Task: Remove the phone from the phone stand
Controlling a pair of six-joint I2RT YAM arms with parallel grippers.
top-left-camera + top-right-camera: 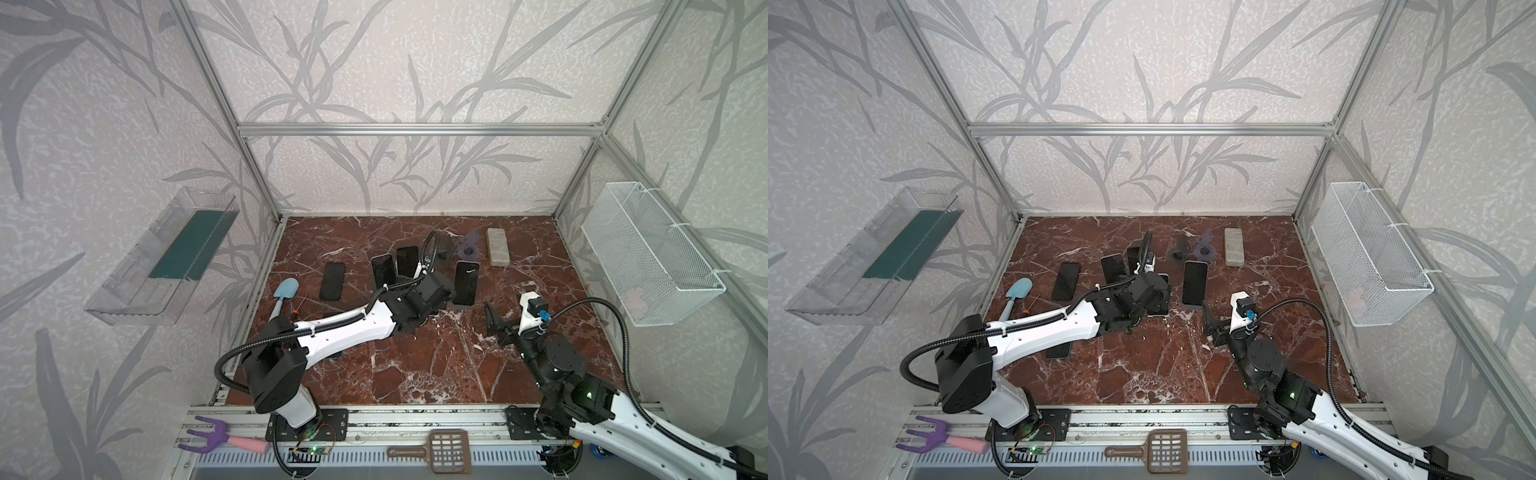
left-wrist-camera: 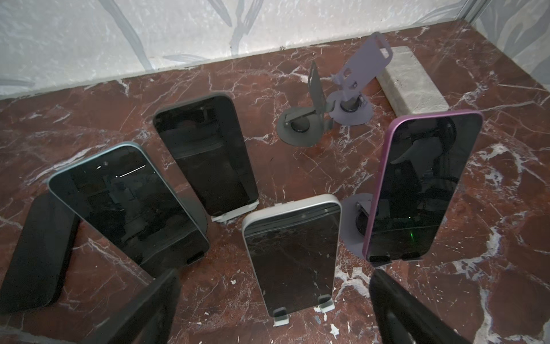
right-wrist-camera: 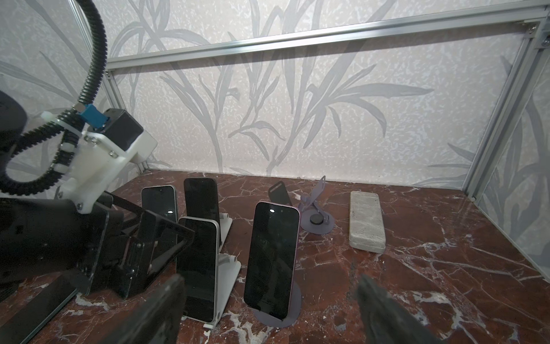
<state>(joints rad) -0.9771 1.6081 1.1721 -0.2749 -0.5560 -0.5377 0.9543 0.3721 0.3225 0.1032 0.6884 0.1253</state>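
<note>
Several dark-screened phones lean on stands at mid-table. A white-edged phone (image 2: 293,256) rests in a white stand (image 2: 324,305). My left gripper (image 2: 275,286) is open, one finger on each side of this phone's lower part, with gaps on both sides. To its right, a purple-edged phone (image 3: 272,256) leans on a purple round-based stand (image 3: 285,315). My right gripper (image 3: 270,286) is open and empty, just in front of it. In both top views the left gripper (image 1: 436,291) covers the white-edged phone and the right gripper (image 1: 494,320) sits near the purple-edged phone (image 1: 466,282).
Behind stand a blue-edged phone (image 2: 128,202) and a black phone (image 2: 205,155) on stands. A black phone (image 1: 332,280) lies flat at the left. A grey stand (image 2: 300,128), a purple stand (image 2: 351,110), both without phones, and a stone block (image 1: 497,246) sit at the back. A blue trowel (image 1: 286,291) lies left.
</note>
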